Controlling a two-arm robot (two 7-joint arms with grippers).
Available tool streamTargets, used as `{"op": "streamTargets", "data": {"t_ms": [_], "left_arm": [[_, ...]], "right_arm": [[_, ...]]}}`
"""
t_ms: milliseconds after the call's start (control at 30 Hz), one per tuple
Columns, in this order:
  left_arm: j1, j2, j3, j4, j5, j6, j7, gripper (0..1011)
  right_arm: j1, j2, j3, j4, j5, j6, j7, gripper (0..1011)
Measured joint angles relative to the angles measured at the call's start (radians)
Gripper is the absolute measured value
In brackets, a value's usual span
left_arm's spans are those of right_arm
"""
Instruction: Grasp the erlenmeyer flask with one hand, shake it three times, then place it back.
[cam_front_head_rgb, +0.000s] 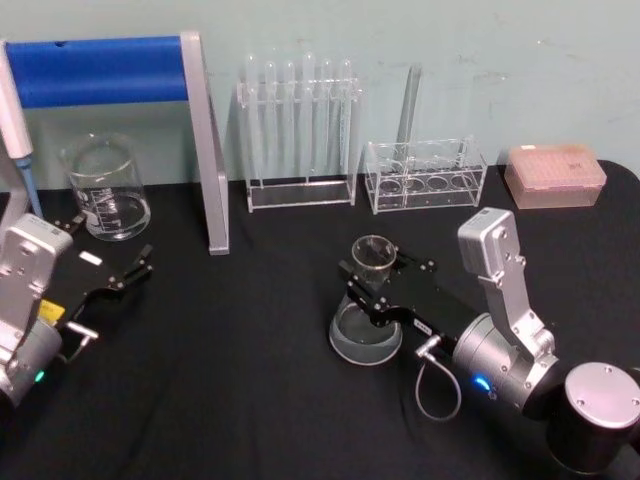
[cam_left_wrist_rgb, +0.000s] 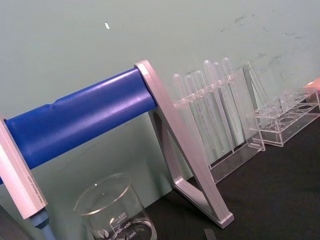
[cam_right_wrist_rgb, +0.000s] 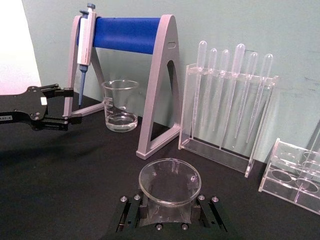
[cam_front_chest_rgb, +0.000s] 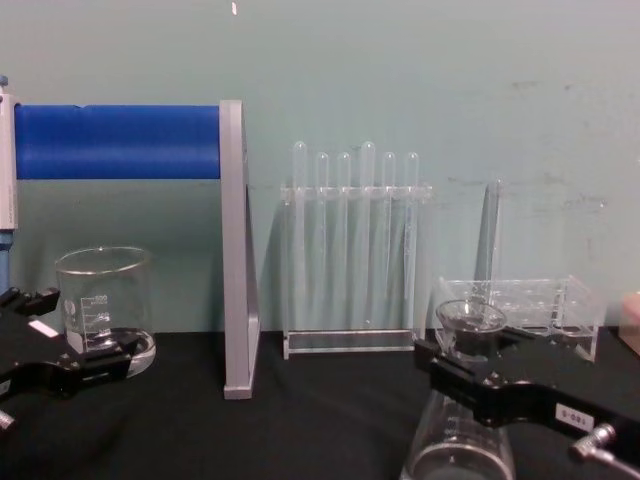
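The right gripper (cam_front_head_rgb: 372, 283) is clamped on the neck of the erlenmeyer flask (cam_front_head_rgb: 367, 320), its black fingers (cam_front_chest_rgb: 470, 365) closed against the glass just under the flared rim; the flask stands upright near the middle of the black table (cam_front_head_rgb: 250, 360), its wide round base resting on the cloth, slightly right of centre; from the right wrist the flask's rim (cam_right_wrist_rgb: 169, 182) shows as a clear circle held between the two finger blocks; the left gripper (cam_front_head_rgb: 125, 275) sits low at the near left with its fingers apart, holding nothing, just in front of the glass beaker (cam_front_head_rgb: 106, 188); the beaker stands at the far left beside the grey pipette stand (cam_front_head_rgb: 205, 150) with its blue bar; a rack of plastic pipettes (cam_front_head_rgb: 300, 135) stands at the far centre; to its right is a clear tube rack (cam_front_head_rgb: 425, 175); a pink tip box (cam_front_head_rgb: 555, 175) lies at the far right
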Motion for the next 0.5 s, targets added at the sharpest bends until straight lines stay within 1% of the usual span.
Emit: {"op": "streamTargets", "data": {"t_ms": [500], "left_arm": [[0.000,0.000,0.000,0.000,0.000,0.000,0.000,1001]], "right_arm": [[-0.002,0.002,-0.003,0.002,-0.011,-0.001,0.000,453]]}}
